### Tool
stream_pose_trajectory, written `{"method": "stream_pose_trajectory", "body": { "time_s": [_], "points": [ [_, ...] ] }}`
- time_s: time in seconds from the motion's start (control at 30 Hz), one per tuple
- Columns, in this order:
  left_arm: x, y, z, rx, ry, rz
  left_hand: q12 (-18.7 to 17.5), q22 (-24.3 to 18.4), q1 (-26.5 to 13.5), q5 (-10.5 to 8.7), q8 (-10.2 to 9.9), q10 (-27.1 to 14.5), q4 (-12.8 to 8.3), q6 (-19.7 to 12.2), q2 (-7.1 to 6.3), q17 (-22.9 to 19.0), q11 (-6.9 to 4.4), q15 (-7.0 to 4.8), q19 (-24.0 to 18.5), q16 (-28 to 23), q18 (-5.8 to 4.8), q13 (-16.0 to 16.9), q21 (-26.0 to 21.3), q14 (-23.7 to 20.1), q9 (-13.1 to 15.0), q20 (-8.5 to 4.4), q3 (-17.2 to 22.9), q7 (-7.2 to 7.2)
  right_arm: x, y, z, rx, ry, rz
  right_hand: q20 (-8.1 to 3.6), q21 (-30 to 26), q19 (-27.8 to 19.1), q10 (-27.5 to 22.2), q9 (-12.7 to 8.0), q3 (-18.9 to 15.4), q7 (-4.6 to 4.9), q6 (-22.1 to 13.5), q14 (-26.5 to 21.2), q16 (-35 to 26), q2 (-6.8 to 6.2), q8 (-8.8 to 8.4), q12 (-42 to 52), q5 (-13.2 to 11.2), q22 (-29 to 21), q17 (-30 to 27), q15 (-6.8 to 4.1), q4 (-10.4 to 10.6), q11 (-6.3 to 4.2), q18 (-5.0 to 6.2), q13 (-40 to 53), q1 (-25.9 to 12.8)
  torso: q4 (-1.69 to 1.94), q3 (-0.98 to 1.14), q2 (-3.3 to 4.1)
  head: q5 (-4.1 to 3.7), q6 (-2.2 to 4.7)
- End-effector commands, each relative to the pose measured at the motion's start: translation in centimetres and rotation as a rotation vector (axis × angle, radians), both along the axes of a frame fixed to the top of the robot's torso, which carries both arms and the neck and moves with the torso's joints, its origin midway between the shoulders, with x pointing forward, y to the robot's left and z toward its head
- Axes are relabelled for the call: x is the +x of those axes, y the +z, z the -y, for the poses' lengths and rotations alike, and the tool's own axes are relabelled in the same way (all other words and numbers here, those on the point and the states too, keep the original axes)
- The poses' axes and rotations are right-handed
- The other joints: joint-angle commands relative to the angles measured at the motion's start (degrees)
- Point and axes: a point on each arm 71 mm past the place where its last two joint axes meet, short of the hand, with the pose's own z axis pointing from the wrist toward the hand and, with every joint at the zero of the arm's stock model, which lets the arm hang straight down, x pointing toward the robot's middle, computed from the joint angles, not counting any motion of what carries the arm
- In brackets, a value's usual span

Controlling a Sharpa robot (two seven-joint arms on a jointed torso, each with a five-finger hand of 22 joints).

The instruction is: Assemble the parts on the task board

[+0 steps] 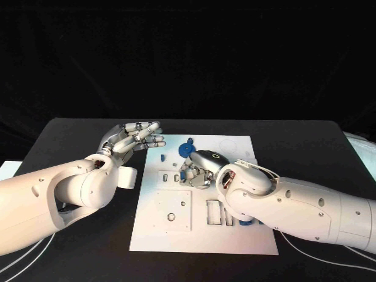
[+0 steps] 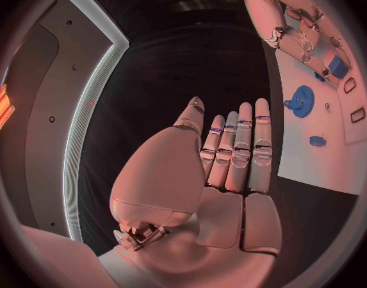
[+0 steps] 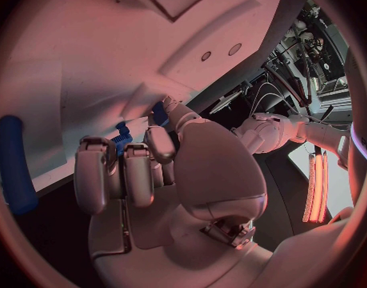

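Note:
The white task board lies in the middle of the black table. My right hand is low over the board's upper middle, fingers curled down, and is letting go of a small blue part at its fingertips; the same part is seen against the board. A blue gear stands on the board just beyond that hand. A small blue piece lies near the board's left edge. My left hand hovers off the board's upper left corner, fingers straight and side by side, holding nothing.
An elongated blue part lies on the board beside my right forearm. A square recess and narrow slots sit in the board's lower half. Bare table lies right of the board.

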Motion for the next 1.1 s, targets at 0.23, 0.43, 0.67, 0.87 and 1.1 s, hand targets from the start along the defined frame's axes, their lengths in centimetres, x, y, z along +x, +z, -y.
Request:
{"method": "stream_pose_trajectory", "body": {
  "time_s": [0.23, 0.43, 0.67, 0.87, 1.1],
  "points": [
    [0.0, 0.1, 0.2, -0.01, -0.017, 0.004, -0.32, -0.12, 0.04, -0.32, -0.37, 0.14, -0.5, 0.01, 0.58, 0.11, 0.13, -0.02, 0.38, -0.45, 1.06, -0.08, -0.31, 0.23, -0.07, -0.11, -0.05, 0.12, -0.2, 1.2, 0.3, 0.162, -0.059, 0.119, 0.82, -0.32, 0.04, -0.88, -0.11, -3.01, 0.45, -2.62, 4.4, -0.3, -1.72, -0.16, -0.81, -1.1, -0.05, 8.0, 0.75, 1.6, 0.34, -0.19, -0.54, -1.0, 0.0, 0.01, 0.02, -0.08, -0.02],
    [0.0, 0.1, 0.2, -0.009, -0.017, 0.002, -0.35, -0.13, 0.05, -0.32, -0.41, 0.12, -0.54, -0.02, 0.58, 0.13, 0.14, -0.01, 0.4, -0.47, 1.06, -0.09, -0.33, 0.23, -0.08, -0.1, -0.07, 0.12, -0.7, 2.0, 0.6, 0.251, -0.059, 0.173, 0.95, -0.39, 0.0, -1.36, -0.06, -4.76, 0.58, -3.36, 4.26, -0.68, -2.01, -0.13, -1.54, -0.89, -0.14, 7.45, 0.87, 2.77, 0.47, -0.17, -1.11, -0.81, -0.04, 0.05, 0.01, -0.11, -0.07],
    [0.2, -0.2, 0.2, 0.028, -0.027, -0.014, -0.44, 0.06, 0.06, -0.29, -0.58, 0.47, -1.11, 0.29, 1.04, 0.99, -0.17, -0.57, 2.17, 0.2, 1.22, -0.04, 0.17, 2.4, -0.03, -0.61, -0.17, -0.09, -1.8, 3.6, 1.4, 0.309, -0.007, 0.18, 0.97, -0.36, 0.04, -1.24, 0.04, -5.26, 0.53, -3.21, 4.28, -0.66, -1.76, 0.04, -1.28, -0.37, -0.05, 7.54, 0.87, 3.08, 0.43, -0.19, -0.97, -0.11, -0.06, 0.06, -0.12, -0.12, -0.04],
    [0.1, -1.1, 0.5, 0.192, -0.095, -0.081, 3.18, 4.58, -1.86, -0.39, 0.79, 10.3, -0.13, 4.58, 1.93, 9.66, -4.38, -6.09, 16.24, 12.86, 1.23, 1.92, 9.11, 20.56, 0.57, -5.9, -0.71, -3.03, -2.5, 6.0, 3.7, 0.387, 0.055, 0.12, 0.95, -0.26, 0.14, -1.34, 0.12, -5.4, 0.49, -2.97, 4.28, -0.69, -1.01, 0.12, -1.44, -0.18, 0.17, 7.52, 0.83, 3.35, 0.39, -0.23, -1.11, 0.5, -0.44, 0.07, -0.39, -0.03, -0.22],
    [-0.1, -2.5, 1.0, 0.561, -0.225, -0.231, 15.8, 36.22, -5.81, -0.11, 4.09, 18.27, 3.65, 7.76, 2.65, 63.37, -7.92, -9.72, 24.22, 67.17, -2.63, 12.11, 40.63, 24.87, 2.37, -9.78, -1.62, -6.86, -1.2, 8.8, 8.4, 0.489, -0.056, 0.062, 0.94, -0.4, 0.0, -1.73, 0.14, -5.61, 0.52, -2.9, 4.13, -1.11, 0.27, 0.08, -2.01, 1.39, -0.07, 6.92, 0.82, 3.74, 0.39, -0.18, -1.55, 1.16, -1.03, 0.34, -1.2, 0.29, -0.58]
  ]
}}
